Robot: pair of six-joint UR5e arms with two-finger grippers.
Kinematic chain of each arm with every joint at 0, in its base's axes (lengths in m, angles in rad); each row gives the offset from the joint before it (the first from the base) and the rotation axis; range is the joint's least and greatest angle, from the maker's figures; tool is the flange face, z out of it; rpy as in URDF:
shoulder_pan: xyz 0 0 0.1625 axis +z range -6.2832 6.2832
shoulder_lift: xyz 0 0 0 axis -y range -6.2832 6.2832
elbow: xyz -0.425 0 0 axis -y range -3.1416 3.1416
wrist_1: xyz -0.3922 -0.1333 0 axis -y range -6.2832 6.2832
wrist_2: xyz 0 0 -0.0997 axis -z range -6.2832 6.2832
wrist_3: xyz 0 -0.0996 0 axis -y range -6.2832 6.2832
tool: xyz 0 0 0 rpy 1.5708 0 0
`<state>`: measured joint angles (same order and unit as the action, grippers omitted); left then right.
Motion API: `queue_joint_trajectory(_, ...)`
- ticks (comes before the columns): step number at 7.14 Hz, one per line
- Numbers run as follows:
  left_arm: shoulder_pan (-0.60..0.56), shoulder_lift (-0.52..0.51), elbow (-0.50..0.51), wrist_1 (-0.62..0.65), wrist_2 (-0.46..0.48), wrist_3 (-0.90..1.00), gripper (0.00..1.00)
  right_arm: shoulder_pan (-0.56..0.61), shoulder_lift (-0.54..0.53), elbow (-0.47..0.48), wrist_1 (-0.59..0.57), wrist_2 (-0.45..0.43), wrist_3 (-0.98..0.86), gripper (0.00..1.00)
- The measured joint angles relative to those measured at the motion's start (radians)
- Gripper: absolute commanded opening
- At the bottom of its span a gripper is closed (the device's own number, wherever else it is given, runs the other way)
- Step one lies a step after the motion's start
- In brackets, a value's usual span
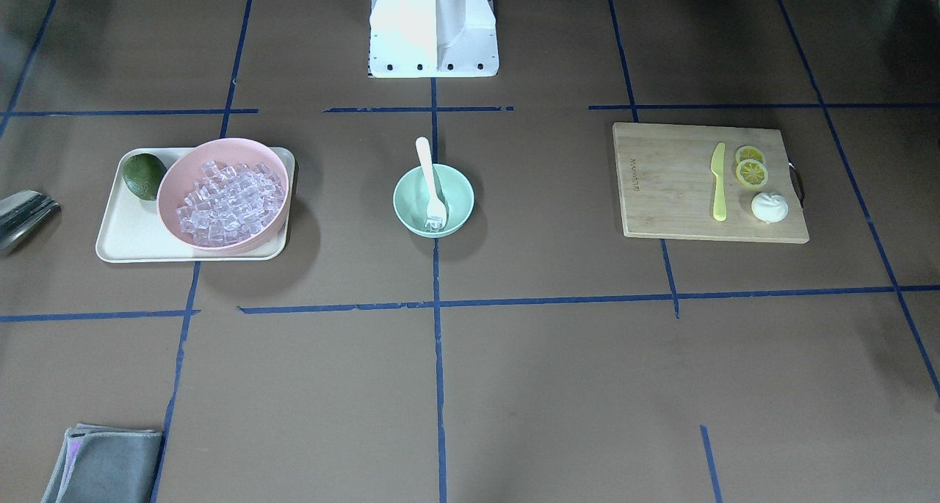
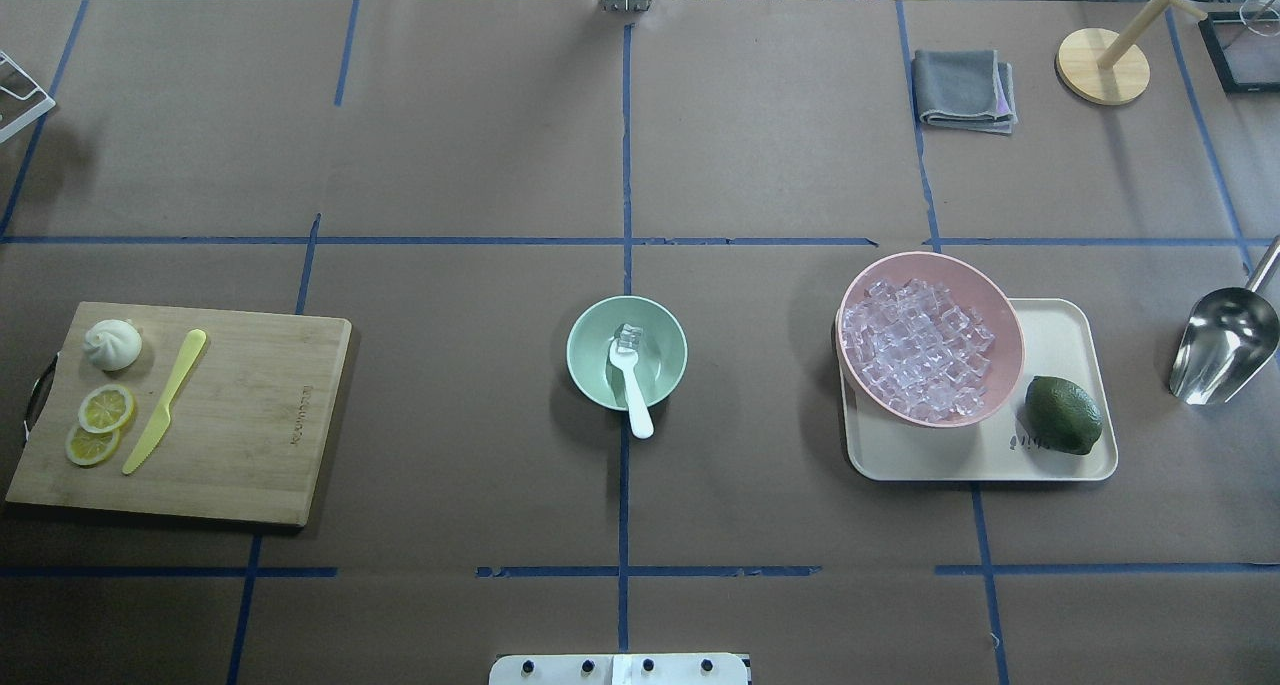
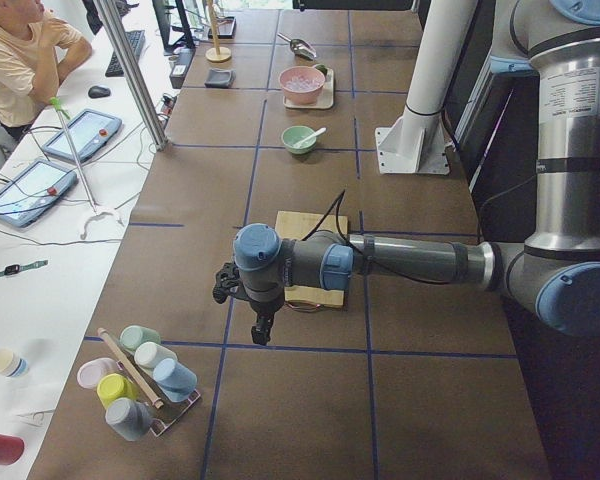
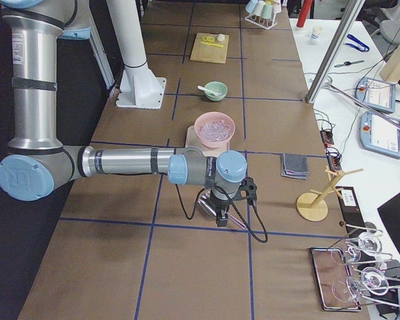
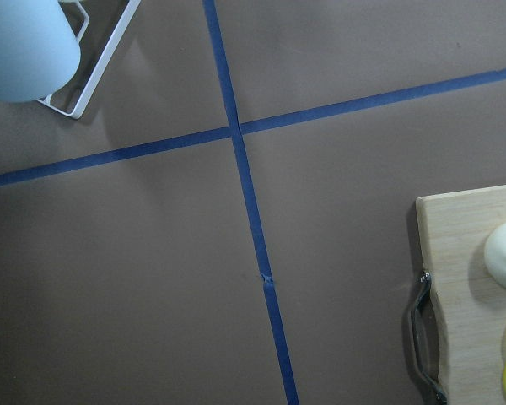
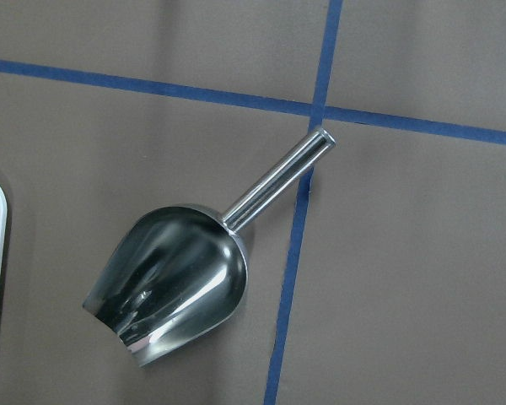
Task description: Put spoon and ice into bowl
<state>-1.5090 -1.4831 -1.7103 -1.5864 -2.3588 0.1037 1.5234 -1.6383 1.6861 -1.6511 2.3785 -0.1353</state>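
Front camera first: the mint bowl (image 1: 405, 187) sits mid-table right on the blue tape (image 1: 438, 327). The white spoon (image 1: 430, 176) is in it, scoop end on the bottom and handle leaning out over the rim toward the robot's base. There's a little ice (image 1: 434, 225) at the scoop end, too small to count. The big heap of it is in the pink bowl (image 1: 173, 178) on the cream tray (image 1: 121, 235), with an avocado (image 1: 144, 176) next to it.

Overhead: a steel scoop (image 2: 1222, 345) lies on the table off the tray's right, well apart from the mint bowl. The cutting board (image 2: 260, 415) with the knife (image 2: 166, 399) is way over left.

Left side cam: the left gripper (image 3: 263, 328) hangs over the table past the board's end. Can't tell if its fingers are apart or together.

Right side cam: the right gripper (image 4: 221, 217) hangs above the scoop. Same deal, can't tell.

Left wrist cam shows tape and a board corner. Right wrist cam shows the scoop lying below.
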Motion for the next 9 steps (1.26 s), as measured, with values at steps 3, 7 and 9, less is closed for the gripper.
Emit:
queue_joint_trajectory(3, 0.001, 0.015, -0.001, -0.004, -0.008, 0.004, 1.00, 0.000, -0.001, 0.000, 0.002, 0.004, 0.000, 1.00)
queue_joint_trajectory(7, 0.003, 0.016, -0.013, 0.003, -0.009, 0.005, 1.00, 0.000, -0.004, 0.000, 0.003, 0.003, 0.001, 1.00)
queue_joint_trajectory(9, 0.007, 0.013, -0.013, 0.003, -0.008, 0.005, 1.00, 0.000, -0.005, 0.000, 0.004, 0.003, 0.002, 1.00)
